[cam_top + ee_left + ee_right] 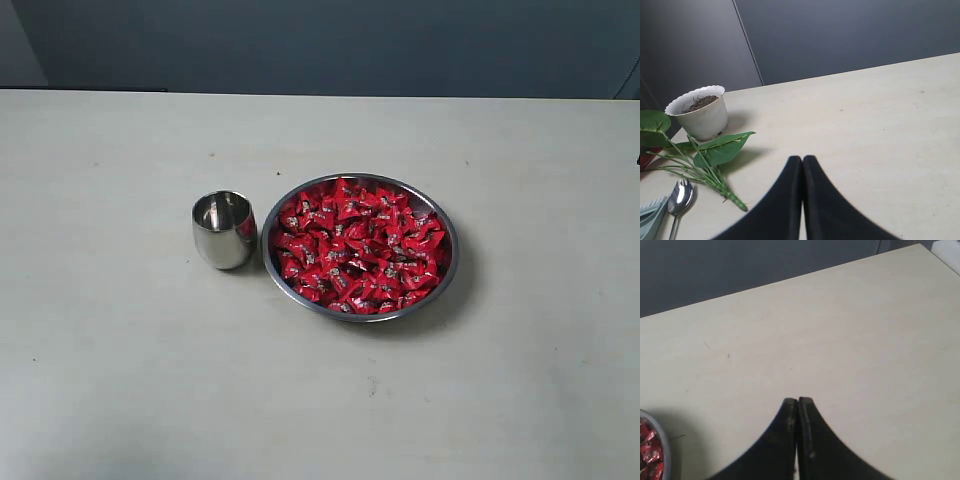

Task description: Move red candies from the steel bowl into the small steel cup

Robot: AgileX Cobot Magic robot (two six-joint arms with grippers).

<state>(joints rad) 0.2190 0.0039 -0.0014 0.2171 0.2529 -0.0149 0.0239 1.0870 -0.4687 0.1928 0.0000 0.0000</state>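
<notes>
The wide steel bowl [447, 270] sits mid-table, heaped with red candies [358, 246] in shiny wrappers. Just to its left stands the small steel cup [224, 229], upright, nothing visible inside it. Neither arm shows in the exterior view. In the left wrist view my left gripper [802, 159] is shut with nothing between its black fingers, above bare table. My right gripper [798, 401] is likewise shut and holds nothing; the bowl's rim [666, 455] and a few red candies [650, 454] show at the edge of the right wrist view, well apart from the fingertips.
The left wrist view shows a white pot of soil [701, 112], a leafy green sprig [710, 157], a steel spoon [679, 197] and a pale green item [651, 216] lying on the table. A dark wall [330, 45] runs behind the table.
</notes>
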